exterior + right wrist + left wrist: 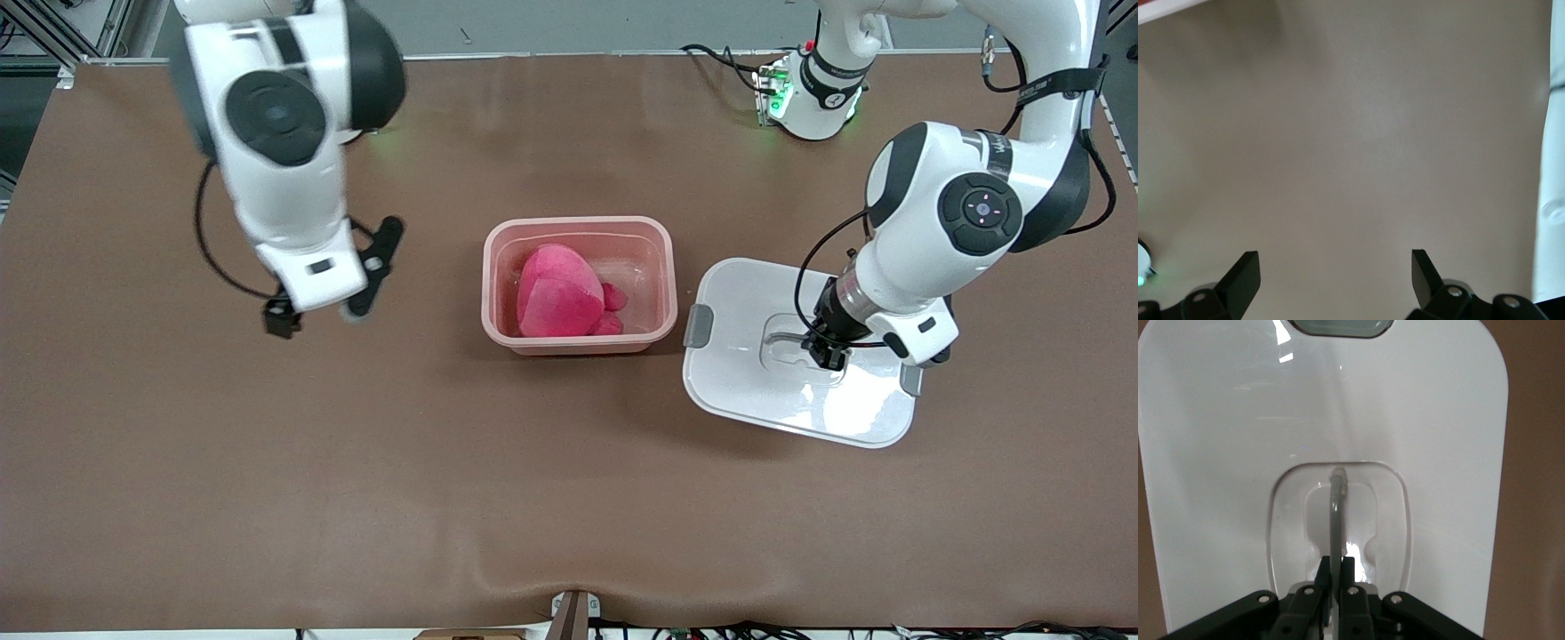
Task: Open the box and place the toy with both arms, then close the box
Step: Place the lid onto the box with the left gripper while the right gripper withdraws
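The box sits open near the middle of the bench in the front view, and the toy already lies inside it, leaning toward the right arm's end of the tub. The lid is held up above the bench just beside the box, toward the left arm's end, one grey clip facing the tub. The left pincer is closed on the lid's recessed handle. The right pincer hangs over bare bench toward the right arm's end, well apart from the box, carrying nothing.

In the left wrist view, the left pincer has its fingers pressed together on the grey handle, which stands up out of the lid's recess.

In the right wrist view, the right pincer is spread wide, with only brown bench between its fingers.

By my reading, opening and placing the toy are done. What is left is closing: carry the lid over the tub, seat it squarely and, probably, press the clips down. The right arm is moving.
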